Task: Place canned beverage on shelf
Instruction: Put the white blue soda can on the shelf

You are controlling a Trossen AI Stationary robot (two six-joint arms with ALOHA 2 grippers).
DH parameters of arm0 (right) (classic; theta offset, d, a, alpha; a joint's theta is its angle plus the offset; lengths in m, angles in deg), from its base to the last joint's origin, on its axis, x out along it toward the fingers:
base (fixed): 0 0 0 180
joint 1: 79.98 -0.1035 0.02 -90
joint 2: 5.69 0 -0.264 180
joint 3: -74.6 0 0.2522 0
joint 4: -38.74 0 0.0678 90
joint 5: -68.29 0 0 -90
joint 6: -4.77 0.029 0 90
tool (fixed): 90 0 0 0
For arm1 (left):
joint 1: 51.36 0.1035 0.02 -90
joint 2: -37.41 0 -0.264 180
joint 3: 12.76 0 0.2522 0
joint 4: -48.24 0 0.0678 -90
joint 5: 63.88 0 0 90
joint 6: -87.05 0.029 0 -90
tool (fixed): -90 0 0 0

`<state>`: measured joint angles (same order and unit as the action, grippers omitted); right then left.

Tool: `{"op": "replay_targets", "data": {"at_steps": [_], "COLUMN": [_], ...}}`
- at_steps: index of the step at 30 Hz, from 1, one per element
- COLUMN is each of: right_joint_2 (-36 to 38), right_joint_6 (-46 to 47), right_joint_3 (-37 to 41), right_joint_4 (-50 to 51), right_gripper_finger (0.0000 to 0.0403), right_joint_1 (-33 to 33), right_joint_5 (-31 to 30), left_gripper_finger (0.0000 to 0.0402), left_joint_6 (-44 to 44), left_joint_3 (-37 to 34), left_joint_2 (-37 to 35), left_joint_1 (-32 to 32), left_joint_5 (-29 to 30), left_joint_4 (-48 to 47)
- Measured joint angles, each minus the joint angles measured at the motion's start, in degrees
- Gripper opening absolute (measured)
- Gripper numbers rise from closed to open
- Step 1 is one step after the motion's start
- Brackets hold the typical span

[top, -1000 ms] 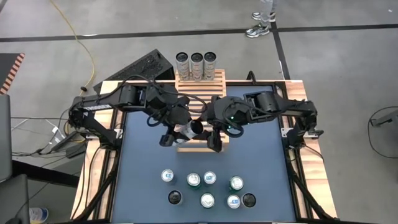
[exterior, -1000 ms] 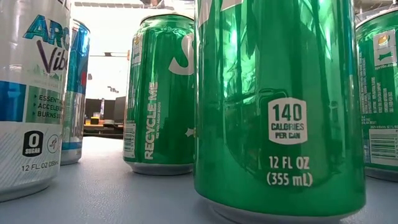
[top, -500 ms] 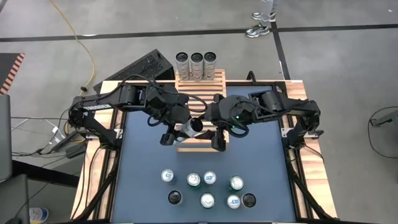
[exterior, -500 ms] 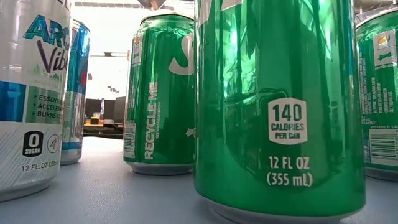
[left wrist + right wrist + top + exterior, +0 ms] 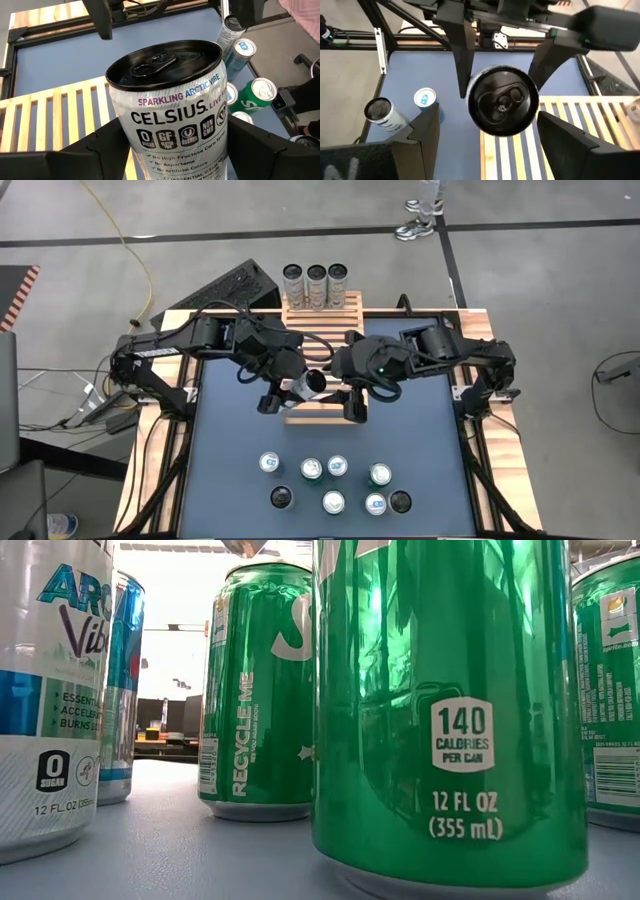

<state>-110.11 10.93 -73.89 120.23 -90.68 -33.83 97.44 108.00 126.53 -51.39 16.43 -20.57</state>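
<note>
A white Celsius can (image 5: 172, 110) with a black top hangs tilted over the slatted wooden shelf (image 5: 325, 320), with my left gripper (image 5: 290, 388) shut on it. Its top (image 5: 502, 102) faces my right gripper (image 5: 487, 117), which stands open just past that end. The right gripper's fingers (image 5: 427, 130) flank the can's top without plainly touching it. In the left wrist view, the shelf (image 5: 50, 115) lies under and beside the can. My left gripper pinches the can's side wall, at the lower part of the body (image 5: 150, 155), between its two fingers (image 5: 95, 150). The fingers slant down from the table's left. The can is lifted clear above the shelf, tipped over, with its top toward the table's right.
Three cans (image 5: 315, 285) stand in a row on the shelf's far end. Several more cans (image 5: 330, 480), green and white, stand on the blue table near its front edge; they fill the low view (image 5: 450, 710). A person's shoes (image 5: 420, 220) show on the floor beyond.
My right gripper has rolled a little about its own line at the can's top end. The can and my left gripper have stayed where they were.
</note>
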Motion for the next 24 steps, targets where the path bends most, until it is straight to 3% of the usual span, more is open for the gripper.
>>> {"op": "replay_targets", "data": {"at_steps": [5,10,14,24], "right_joint_2": [0.0,0.0,-0.8,-1.8], "right_joint_6": [-2.2,-2.3,-3.4,-11.3], "right_joint_3": [0.0,0.0,0.0,0.0], "right_joint_4": [-0.4,-1.4,-2.2,-0.4], "right_gripper_finger": [0.0277,0.0277,0.0277,0.0277], "right_joint_1": [0.5,2.2,2.6,1.7], "right_joint_5": [0.7,6.4,7.9,7.1], "left_gripper_finger": [0.0261,0.0261,0.0261,0.0261], "left_joint_6": [1.1,3.7,5.5,6.2], "left_joint_3": [0.0,0.0,0.0,0.0], "left_joint_2": [0.0,0.0,0.0,0.1], "left_joint_1": [-0.4,-2.0,-3.3,-3.1], "left_joint_5": [0.0,0.1,4.6,7.0], "left_joint_4": [0.0,0.6,1.6,2.5]}}
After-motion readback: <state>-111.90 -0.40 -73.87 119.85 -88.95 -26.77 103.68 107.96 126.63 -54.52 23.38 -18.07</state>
